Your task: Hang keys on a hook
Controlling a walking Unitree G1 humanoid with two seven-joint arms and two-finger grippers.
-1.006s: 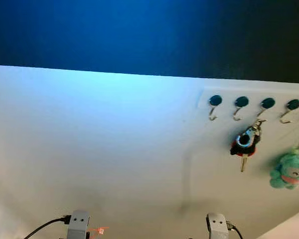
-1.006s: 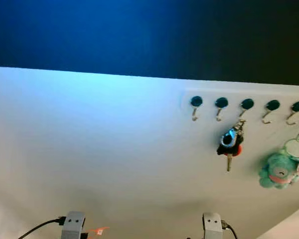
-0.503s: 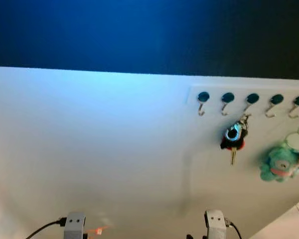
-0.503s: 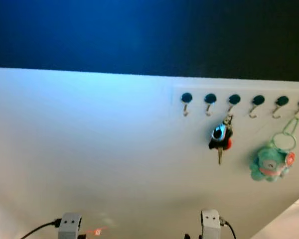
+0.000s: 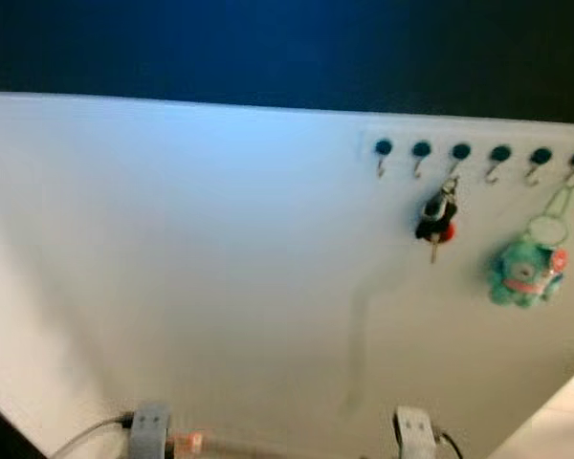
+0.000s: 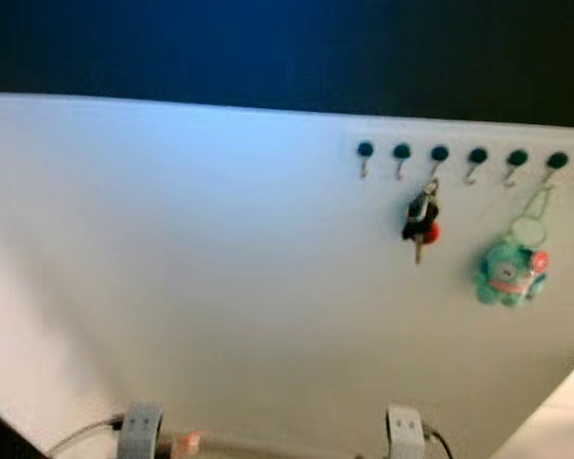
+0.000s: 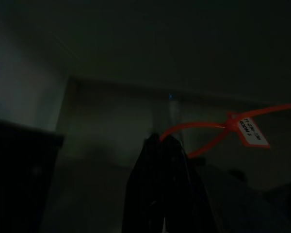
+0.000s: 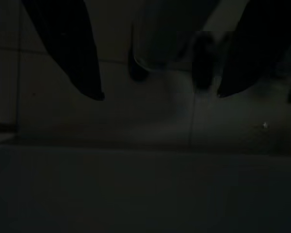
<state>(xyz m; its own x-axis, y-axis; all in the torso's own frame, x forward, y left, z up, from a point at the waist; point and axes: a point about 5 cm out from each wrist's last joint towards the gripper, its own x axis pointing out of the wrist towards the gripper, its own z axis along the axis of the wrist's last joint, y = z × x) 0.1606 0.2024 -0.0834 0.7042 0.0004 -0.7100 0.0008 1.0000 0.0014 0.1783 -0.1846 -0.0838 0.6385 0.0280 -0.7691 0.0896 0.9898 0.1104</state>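
1. So I'm facing a plain white wall panel (image 5: 220, 268) with a row of small dark round-capped metal hooks (image 5: 461, 153) along its top edge, over toward the right corner.
2. A bunch of keys with a black fob and a red bit (image 5: 436, 218) hangs from the third hook counting from the left end of the row, resting against the panel.
3. Further right, a teal plush toy on a pale ring loop (image 5: 523, 272) dangles from one of the last hooks. It's near the keys, not touching them.
4. The rest of the panel is bare white, with a faint vertical seam running down below the keys.
5. My left pincer (image 7: 161, 145) has its two black fingers pressed together on a thin orange cable tie with a little printed tag (image 7: 251, 132). The view is very dark, so I can't make out much else there.
6. My right pincer (image 8: 157, 94) has its fingers spread well apart, nothing between them, just dim pale floor or wall behind.
7. Both silver wrists sit low at the bottom edge of the panel, well apart from the hooks.
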